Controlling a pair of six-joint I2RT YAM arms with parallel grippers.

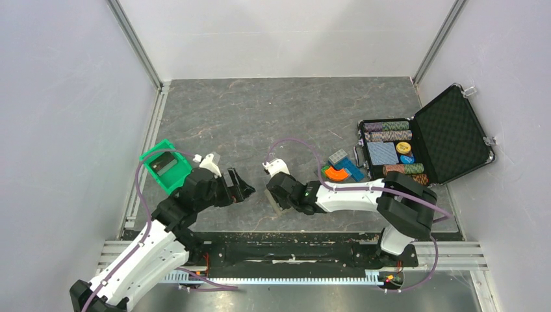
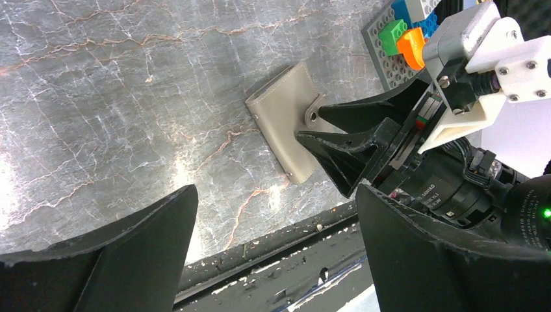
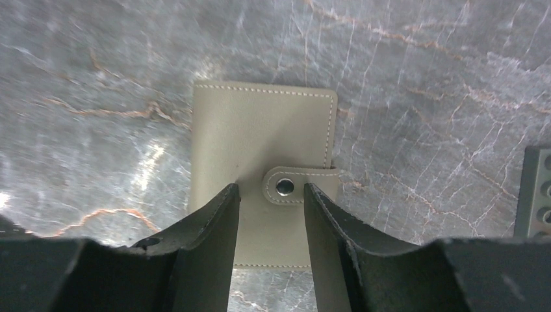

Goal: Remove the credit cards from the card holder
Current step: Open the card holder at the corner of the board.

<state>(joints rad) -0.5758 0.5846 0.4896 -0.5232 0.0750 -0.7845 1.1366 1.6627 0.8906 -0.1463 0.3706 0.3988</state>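
Right gripper (image 3: 271, 190) | parted over card holder (image 3: 260, 130) (stitched taupe rectangle, snapped)

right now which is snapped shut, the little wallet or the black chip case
The little taupe wallet: its snap strap is fastened. The black chip case lies with its lid open.

A lab test cell (white panels (image 1: 65, 97), aluminium framing (image 1: 133, 42)) around a tabletop (image 1: 273, 110).

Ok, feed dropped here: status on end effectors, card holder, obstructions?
Left end effector open, empty. Right end effector open, straddling the snap tab. Card holder flat on table, snapped shut, no cards showing. Nothing blocking.
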